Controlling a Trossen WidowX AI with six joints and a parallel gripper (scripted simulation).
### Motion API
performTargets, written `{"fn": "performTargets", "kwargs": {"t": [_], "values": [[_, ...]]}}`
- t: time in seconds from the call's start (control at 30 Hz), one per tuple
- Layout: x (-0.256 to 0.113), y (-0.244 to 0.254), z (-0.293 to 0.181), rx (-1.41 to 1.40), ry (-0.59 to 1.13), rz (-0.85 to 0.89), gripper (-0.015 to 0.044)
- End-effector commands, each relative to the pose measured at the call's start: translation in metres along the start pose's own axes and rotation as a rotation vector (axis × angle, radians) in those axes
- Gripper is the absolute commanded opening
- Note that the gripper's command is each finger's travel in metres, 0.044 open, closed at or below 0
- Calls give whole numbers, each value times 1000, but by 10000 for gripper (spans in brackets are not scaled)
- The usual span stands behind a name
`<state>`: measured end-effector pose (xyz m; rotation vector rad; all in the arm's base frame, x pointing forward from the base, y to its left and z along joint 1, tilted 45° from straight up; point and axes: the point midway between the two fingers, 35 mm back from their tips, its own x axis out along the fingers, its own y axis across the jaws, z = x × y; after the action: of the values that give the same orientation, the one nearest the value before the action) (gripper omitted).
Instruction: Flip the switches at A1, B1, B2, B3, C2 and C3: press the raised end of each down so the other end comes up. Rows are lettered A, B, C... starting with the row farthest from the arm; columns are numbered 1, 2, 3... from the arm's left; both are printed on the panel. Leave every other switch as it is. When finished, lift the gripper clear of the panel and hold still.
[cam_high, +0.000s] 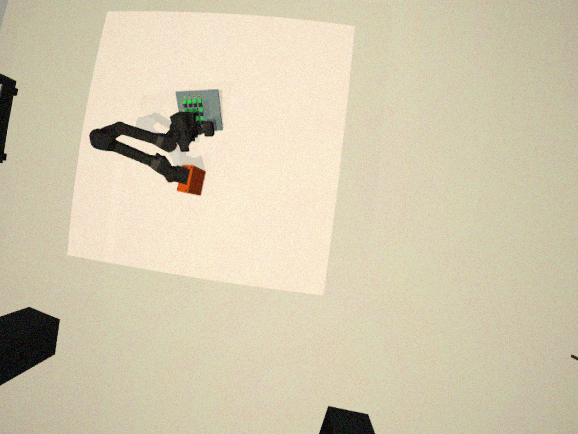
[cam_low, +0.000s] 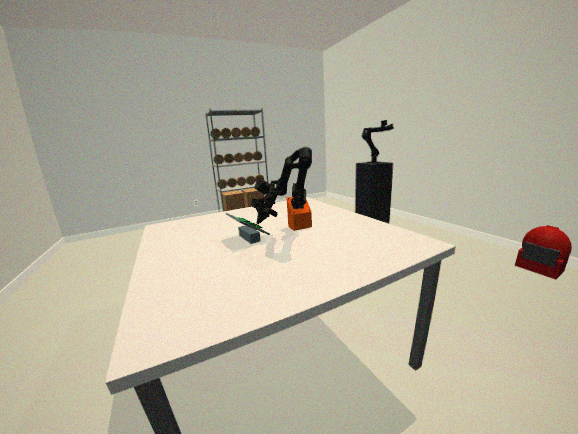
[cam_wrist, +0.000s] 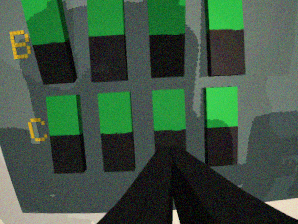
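The grey panel (cam_high: 212, 102) (cam_low: 233, 218) (cam_wrist: 35, 192) is tilted on its block. The wrist view shows rows B and C, each switch with a green far half and a black near half. They are B1 (cam_wrist: 48, 22), B2 (cam_wrist: 106, 17), B3 (cam_wrist: 166, 19), B4 (cam_wrist: 225, 14), C1 (cam_wrist: 63, 115), C2 (cam_wrist: 115, 113), C3 (cam_wrist: 169, 109) and C4 (cam_wrist: 221, 106). My gripper (cam_low: 258, 221) (cam_wrist: 169, 156) is shut and empty, its tips over the near black end of C3, hiding part of it; contact is unclear. Row A is outside the wrist view. Which ends are raised is hard to tell.
The panel's support block (cam_low: 249, 235) stands on the white table (cam_high: 270, 150) (cam_low: 280, 295). The arm's orange base (cam_high: 191, 180) (cam_low: 300, 218) is on the near side of the panel. A shelf rack, a second arm on a black pedestal (cam_low: 373, 190) and a red object (cam_low: 547, 242) are off the table.
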<state>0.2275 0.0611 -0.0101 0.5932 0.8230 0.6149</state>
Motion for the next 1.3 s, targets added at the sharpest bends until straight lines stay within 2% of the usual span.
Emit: {"fn": "performTargets", "kwargs": {"t": [0.0,1.27], "values": [[0,-1,0,5,0,-5,0],[5,-1,0,5,0,-5,0]]}}
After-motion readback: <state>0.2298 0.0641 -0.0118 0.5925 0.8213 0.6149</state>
